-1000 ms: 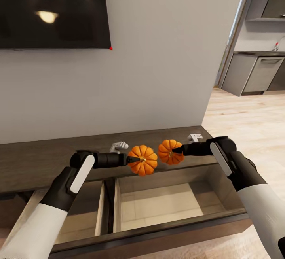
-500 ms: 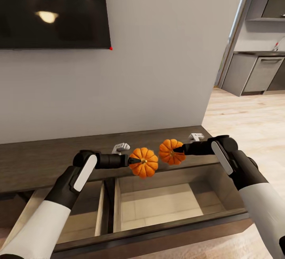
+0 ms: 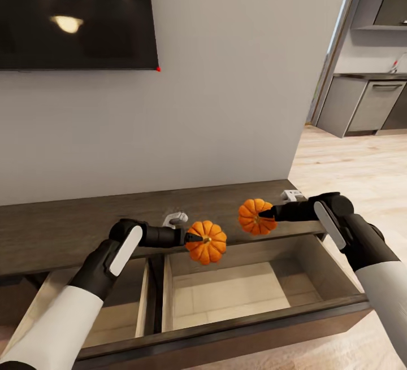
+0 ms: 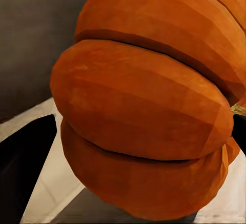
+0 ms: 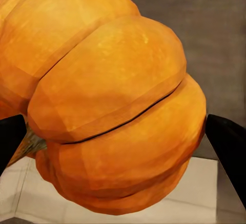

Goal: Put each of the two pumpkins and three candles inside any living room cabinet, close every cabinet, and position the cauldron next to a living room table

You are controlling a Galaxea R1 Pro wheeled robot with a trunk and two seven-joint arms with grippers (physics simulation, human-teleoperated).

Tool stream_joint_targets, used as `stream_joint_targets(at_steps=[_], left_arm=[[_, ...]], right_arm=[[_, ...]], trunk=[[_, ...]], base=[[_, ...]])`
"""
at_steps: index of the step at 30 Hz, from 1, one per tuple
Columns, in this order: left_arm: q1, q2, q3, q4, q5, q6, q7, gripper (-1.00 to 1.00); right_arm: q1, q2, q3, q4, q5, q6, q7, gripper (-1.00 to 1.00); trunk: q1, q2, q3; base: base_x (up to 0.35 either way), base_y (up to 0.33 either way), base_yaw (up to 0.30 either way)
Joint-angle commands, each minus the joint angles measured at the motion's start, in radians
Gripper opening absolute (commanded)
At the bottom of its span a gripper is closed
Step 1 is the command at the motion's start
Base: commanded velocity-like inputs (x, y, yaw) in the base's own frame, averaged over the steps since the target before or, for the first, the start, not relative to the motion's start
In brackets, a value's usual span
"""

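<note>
Two orange ribbed pumpkins hang over the open right drawer of the long dark-brown cabinet (image 3: 68, 229). My left gripper (image 3: 195, 239) is shut on the left pumpkin (image 3: 208, 243), held just above the drawer's pale interior (image 3: 237, 294). To its right and slightly higher, the right gripper (image 3: 265, 213) is shut on the other pumpkin (image 3: 253, 217), above the drawer's back edge. Up close, the left wrist view has its pumpkin (image 4: 148, 101) against a dark finger (image 4: 23, 167). In the right wrist view, the second pumpkin (image 5: 110, 96) sits between two dark fingers (image 5: 228, 142).
A second open drawer (image 3: 116, 310) lies to the left of the first. A black TV (image 3: 73, 14) hangs on the grey wall above the cabinet. At the far right, wood floor (image 3: 362, 172) leads to grey kitchen cupboards (image 3: 373, 104).
The right gripper has carried its pumpkin to the right, widening the gap between the two pumpkins. The left gripper has lowered its pumpkin slightly toward the open drawer.
</note>
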Motion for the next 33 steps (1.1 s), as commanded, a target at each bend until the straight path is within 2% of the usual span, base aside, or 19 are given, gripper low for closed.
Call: stream_joint_targets(at_steps=[1, 3, 5, 7, 10, 13, 21, 26, 27, 30, 33], left_arm=[[-0.001, 0.000, -0.017, 0.014, -0.006, 0.000, -0.008, -1.00], [-0.001, 0.001, -0.035, 0.031, -0.005, 0.000, -0.008, -1.00], [-0.001, 0.001, -0.044, 0.042, -0.003, 0.001, -0.009, -1.00], [-0.001, 0.001, -0.048, 0.048, -0.001, 0.003, -0.010, -1.00], [-0.001, 0.002, -0.050, 0.055, 0.000, 0.004, -0.012, -1.00], [-0.001, 0.003, -0.051, 0.058, 0.001, 0.004, -0.013, -1.00], [-0.001, 0.003, -0.053, 0.072, -0.001, 0.003, -0.012, -1.00], [-0.001, 0.001, -0.057, 0.127, -0.001, 0.003, -0.012, -1.00], [-0.001, 0.001, -0.067, 0.140, -0.001, 0.003, -0.012, -1.00], [-0.001, 0.000, -0.146, 0.169, -0.001, 0.003, -0.012, -1.00], [-0.001, -0.001, -0.179, 0.178, -0.001, 0.003, -0.012, -1.00]], right_arm=[[-0.001, -0.001, 0.005, 0.000, 0.005, 0.002, 0.011, -1.00], [-0.001, 0.000, 0.023, 0.000, 0.004, 0.002, 0.011, -1.00], [-0.001, 0.001, 0.080, 0.004, 0.003, 0.002, 0.012, -1.00], [0.000, 0.001, 0.107, 0.006, -0.019, 0.002, 0.013, -1.00], [0.002, 0.001, 0.114, 0.008, -0.051, 0.002, 0.013, -1.00], [0.003, 0.001, 0.117, 0.019, -0.059, 0.002, 0.013, -1.00], [0.005, 0.001, 0.116, 0.077, -0.062, 0.002, 0.012, -1.00], [0.005, 0.000, 0.116, 0.124, -0.062, 0.002, 0.012, -1.00], [0.005, -0.001, 0.117, 0.129, -0.062, 0.002, 0.012, -1.00], [0.005, -0.001, 0.125, 0.139, -0.062, 0.002, 0.012, -1.00], [0.005, -0.003, 0.133, 0.147, -0.062, 0.002, 0.012, -1.00]], trunk=[[0.000, 0.000, -0.001], [0.000, 0.000, -0.001], [0.000, 0.000, -0.001], [0.000, 0.000, -0.001], [0.000, 0.000, -0.001], [0.000, 0.000, -0.001], [0.000, 0.000, -0.001], [0.000, 0.000, -0.001], [0.000, 0.000, -0.001], [0.000, 0.000, -0.001], [0.000, 0.000, -0.001]], base=[[0.000, 0.000, 0.000], [0.000, 0.000, 0.000], [0.000, 0.000, 0.000], [0.000, 0.000, 0.000], [0.000, 0.000, 0.000], [0.000, 0.000, 0.000], [0.000, 0.000, 0.000], [0.000, 0.000, 0.000], [0.000, 0.000, 0.000], [0.000, 0.000, 0.000], [0.000, 0.000, 0.000]])
